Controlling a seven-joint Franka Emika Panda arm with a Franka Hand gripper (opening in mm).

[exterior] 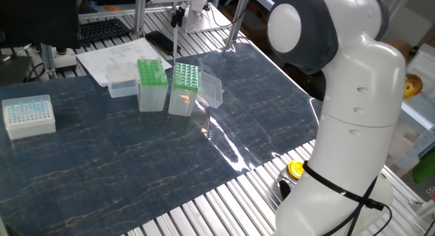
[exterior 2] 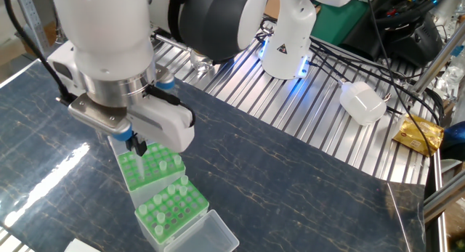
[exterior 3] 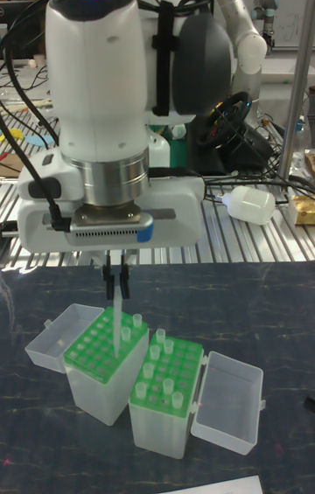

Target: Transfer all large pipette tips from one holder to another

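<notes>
My gripper (exterior 3: 115, 282) is shut on one large pipette tip (exterior 3: 115, 324), a slim clear cone that hangs straight down. Its point is just above, or barely inside, the left green rack (exterior 3: 98, 352), which holds only a few tips near its right edge. The right green rack (exterior 3: 168, 379) beside it carries several tips. In the other fixed view the gripper (exterior 2: 136, 144) hovers over the far rack (exterior 2: 147, 170), with the fuller rack (exterior 2: 174, 207) nearer. In one fixed view the gripper (exterior: 178, 15) and the tip (exterior: 175, 42) stand above the two racks (exterior: 168, 78).
Both racks have clear lids hinged open (exterior 3: 229, 407) (exterior 3: 47, 342). A white box of small blue tips (exterior: 28, 115) sits at the mat's left. Papers (exterior: 119, 54) lie behind the racks. A white bottle (exterior 2: 362, 103) rests on the metal slats beyond the mat.
</notes>
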